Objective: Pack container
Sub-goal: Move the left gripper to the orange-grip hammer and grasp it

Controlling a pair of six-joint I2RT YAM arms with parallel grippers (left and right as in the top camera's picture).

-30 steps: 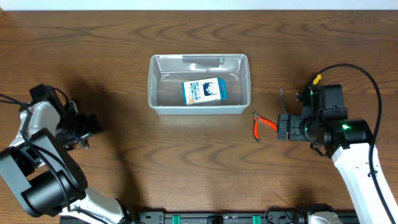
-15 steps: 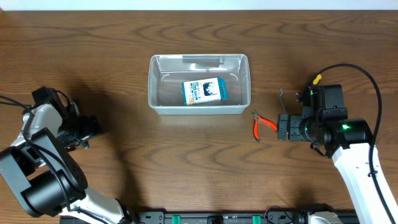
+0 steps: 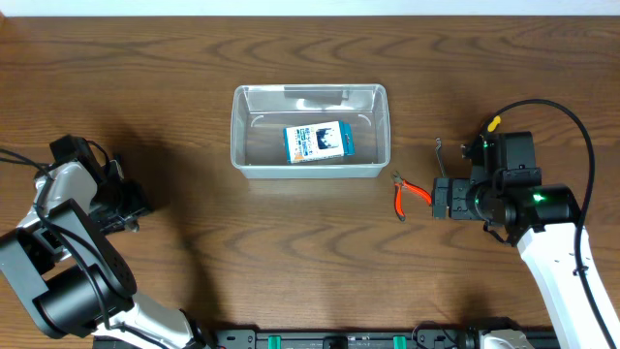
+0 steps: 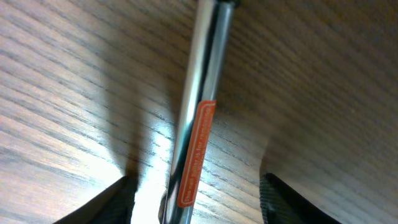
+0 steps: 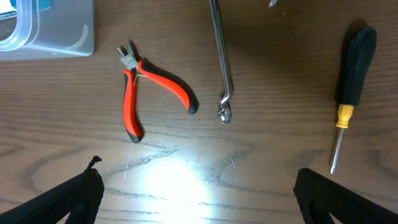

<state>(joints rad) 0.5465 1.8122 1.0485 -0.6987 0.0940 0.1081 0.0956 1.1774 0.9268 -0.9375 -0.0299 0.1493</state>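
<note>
A rod (image 4: 202, 74) is straddled by the parted jaws of the left gripper (image 4: 196, 202) near the left edge; those of the right gripper (image 5: 199, 193) are parted beside pliers (image 5: 128, 102).

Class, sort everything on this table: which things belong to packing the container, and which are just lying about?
In the job: container, blue box inside it, steel tool with orange label, straddled by the open left gripper.

Lying about, untouched: red-handled pliers, hooked steel rod, black-handled screwdriver; probably awaiting packing.
</note>
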